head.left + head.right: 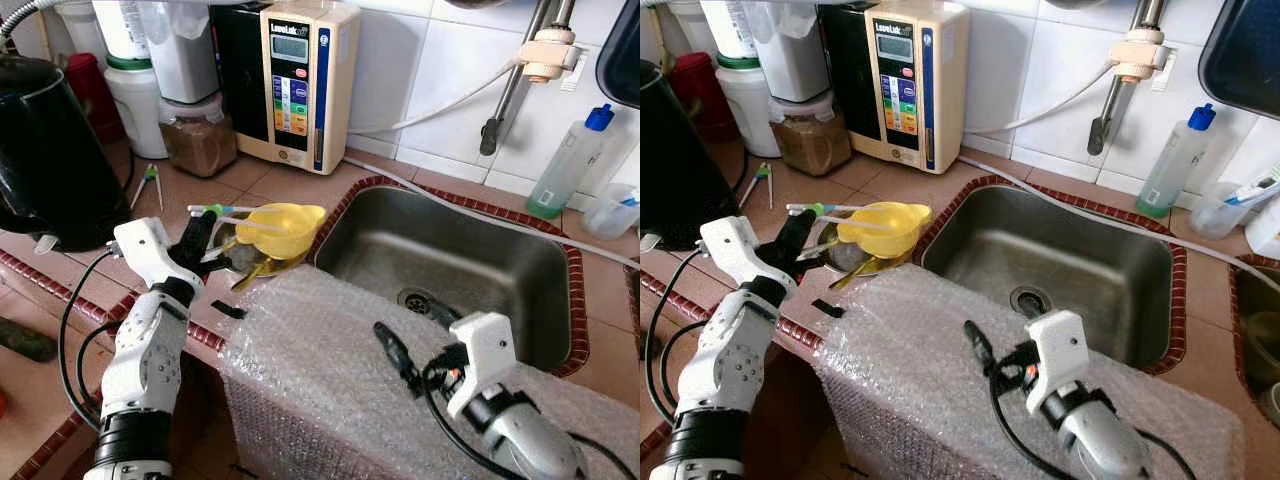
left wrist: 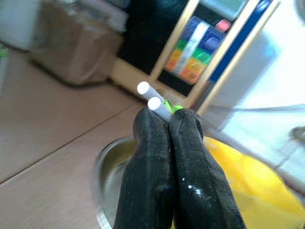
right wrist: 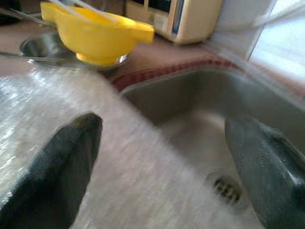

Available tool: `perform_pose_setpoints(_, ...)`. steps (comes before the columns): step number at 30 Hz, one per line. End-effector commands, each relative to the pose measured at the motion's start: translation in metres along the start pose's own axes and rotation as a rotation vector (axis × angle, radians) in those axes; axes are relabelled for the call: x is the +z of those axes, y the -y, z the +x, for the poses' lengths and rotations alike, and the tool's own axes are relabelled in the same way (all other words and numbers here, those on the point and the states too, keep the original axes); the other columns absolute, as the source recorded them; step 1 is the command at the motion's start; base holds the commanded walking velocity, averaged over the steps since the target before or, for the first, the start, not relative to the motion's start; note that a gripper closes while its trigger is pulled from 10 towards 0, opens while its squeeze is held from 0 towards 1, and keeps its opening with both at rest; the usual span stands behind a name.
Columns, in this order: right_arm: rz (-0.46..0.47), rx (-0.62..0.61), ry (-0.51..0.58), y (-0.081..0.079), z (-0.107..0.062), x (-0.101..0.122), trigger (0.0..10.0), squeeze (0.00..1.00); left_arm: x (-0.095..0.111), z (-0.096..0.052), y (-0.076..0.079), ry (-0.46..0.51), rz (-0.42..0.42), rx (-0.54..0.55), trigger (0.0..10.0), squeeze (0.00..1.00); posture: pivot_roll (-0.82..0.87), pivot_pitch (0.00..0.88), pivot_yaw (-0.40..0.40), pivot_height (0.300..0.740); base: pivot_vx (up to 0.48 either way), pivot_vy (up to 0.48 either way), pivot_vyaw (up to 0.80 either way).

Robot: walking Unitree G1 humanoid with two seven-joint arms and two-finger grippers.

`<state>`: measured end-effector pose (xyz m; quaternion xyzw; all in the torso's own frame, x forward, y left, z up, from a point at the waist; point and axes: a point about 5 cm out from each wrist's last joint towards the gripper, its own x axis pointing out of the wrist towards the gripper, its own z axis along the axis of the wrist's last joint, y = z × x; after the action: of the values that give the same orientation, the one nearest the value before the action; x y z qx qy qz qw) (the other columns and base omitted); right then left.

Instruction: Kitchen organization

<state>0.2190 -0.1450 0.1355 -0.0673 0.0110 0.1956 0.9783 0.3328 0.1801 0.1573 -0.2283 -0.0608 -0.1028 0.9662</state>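
Left gripper (image 2: 164, 117) up at the near left of the desk (image 1: 290, 180), fingers (image 2: 147, 157) pressed together and clamped on the ends of two thin white sticks (image 2: 155, 98), likely straws or chopsticks with a green tip. Sticks reaching rightward over a yellow strainer (image 1: 280, 228) nested in a steel bowl (image 1: 845, 258), just left of the sink (image 1: 450, 260).

Light and stiff by the look of them, smooth and round, so prone to roll or slip between the fingers; narrow enough to pivot if pinched at one end only. Better hold probably nearer the middle, both sticks squeezed side by side. Strainer looks like thin plastic, light, easy to tip off the bowl if nudged by the sticks.

Right gripper (image 3: 167, 157) low over the bubble wrap (image 1: 330, 360) covering the near edge, fingers spread wide apart, nothing between them, pointing toward the sink and strainer. Wrap soft and slick, poor footing for anything set down.

Black kettle (image 1: 50, 150) far left; water machine (image 1: 300, 85) by the far wall.
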Motion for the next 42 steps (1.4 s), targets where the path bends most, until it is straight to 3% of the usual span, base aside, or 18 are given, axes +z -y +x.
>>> perform_pose_setpoints(1, -0.028, -0.010, 0.003, 0.001, 0.001, 0.000, 10.0, 0.00, 0.016, 0.008, 0.014, 0.044, -0.002, -0.078, 0.0, 0.00, 0.08, 0.000, -0.016, 0.740, 0.000, 0.000, 0.00)
perform_pose_setpoints(6, -0.058, -0.002, -0.001, 0.002, 0.000, -0.002, 10.0, 0.00, 0.020, 0.009, 0.017, 0.060, 0.023, -0.082, 0.0, 0.00, 0.07, 0.000, -0.018, 0.740, 0.000, 0.000, 0.00)
perform_pose_setpoints(8, -0.053, -0.023, -0.024, 0.004, -0.003, -0.004, 10.0, 0.00, 0.020, 0.006, 0.014, 0.054, 0.069, -0.078, 0.0, 0.00, 0.07, 0.000, -0.019, 0.740, 0.000, 0.000, 0.00)
perform_pose_setpoints(12, -0.062, -0.036, -0.038, 0.007, -0.005, -0.009, 10.0, 0.00, 0.015, 0.002, 0.008, 0.029, 0.072, -0.063, 0.0, 0.00, 0.07, 0.000, -0.020, 0.740, 0.000, 0.000, 0.00)
perform_pose_setpoints(15, -0.067, -0.032, -0.040, 0.008, -0.005, -0.010, 10.0, 0.00, 0.009, -0.002, 0.001, 0.011, 0.118, -0.042, 0.0, 0.00, 0.07, 0.000, -0.021, 0.740, 0.000, 0.000, 0.00)
perform_pose_setpoints(27, -0.084, -0.023, -0.041, 0.003, -0.007, -0.011, 10.0, 0.00, -0.007, -0.002, -0.020, 0.003, 0.128, 0.152, 0.0, 0.00, 0.06, 0.000, -0.019, 0.740, 0.000, 0.000, 0.00)
perform_pose_setpoints(36, -0.095, -0.042, -0.043, 0.003, -0.009, -0.012, 10.0, 0.00, 0.000, -0.002, -0.032, 0.060, 0.191, 0.265, 0.0, 0.00, 0.06, 0.000, -0.018, 0.740, 0.000, 0.000, 0.00)
perform_pose_setpoints(42, -0.106, -0.041, -0.040, 0.002, -0.007, -0.013, 10.0, 0.00, 0.004, 0.001, -0.028, 0.086, 0.176, 0.258, 0.0, 0.00, 0.06, 0.000, -0.020, 0.740, 0.000, 0.000, 0.00)
